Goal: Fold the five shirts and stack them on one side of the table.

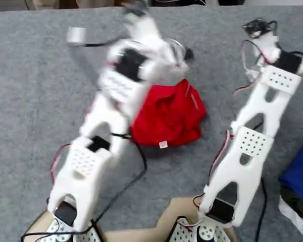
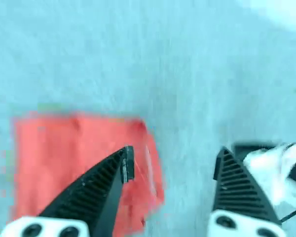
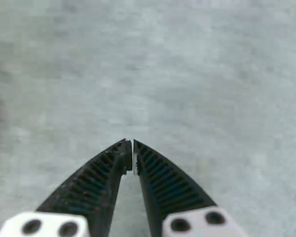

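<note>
One red shirt (image 1: 169,116) is the piece in play, and the move ahead turns on how it lies against the left claw (image 2: 175,153). That claw stands wide open with nothing between its jaws. In the left wrist view the shirt sits below and to the outside of one finger (image 2: 106,182), while the other finger stands over bare grey table cover (image 1: 30,91). The cloth is therefore off to one side of the gap, not centred in it.

From above, the left claw (image 1: 179,53) hangs just past the shirt's far edge, so the cloth lies back from the fingertips, toward that arm's own base. The left arm is plainly the nearer of the two.

The right claw (image 3: 132,143) is pinched shut on nothing, over bare cover. In the high view it (image 1: 255,25) sits well apart from the shirt, off to the far side.

The shirt looks like a rumpled heap with puckers and tucked-under edges, and a small pale tag shows at its near hem. It has no clear long axis, so it would probably need spreading flat before any fold.

A stack of folded shirts (image 1: 298,181), blue on top, lies beside the right arm's base, away from both claws.
</note>
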Tool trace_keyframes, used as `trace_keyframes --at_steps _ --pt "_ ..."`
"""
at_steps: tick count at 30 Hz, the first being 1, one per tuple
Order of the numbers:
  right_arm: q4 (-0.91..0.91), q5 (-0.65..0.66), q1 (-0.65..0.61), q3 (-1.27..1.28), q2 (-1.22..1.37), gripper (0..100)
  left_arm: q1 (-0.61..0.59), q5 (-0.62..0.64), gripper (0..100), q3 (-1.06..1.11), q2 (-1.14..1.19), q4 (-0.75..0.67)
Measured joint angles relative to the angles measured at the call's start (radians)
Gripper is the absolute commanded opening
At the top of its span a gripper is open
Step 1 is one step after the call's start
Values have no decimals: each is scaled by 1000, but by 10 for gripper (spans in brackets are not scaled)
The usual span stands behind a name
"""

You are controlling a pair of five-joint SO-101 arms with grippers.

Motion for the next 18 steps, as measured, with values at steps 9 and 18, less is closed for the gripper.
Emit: trace_keyframes --at_steps 9,18 --pt "8 -29 -258 451 -419 27 -212 -132 20 364 -80 5" --pt "-8 -61 -617 996 -761 78 -311 -219 19 706 -78 5"
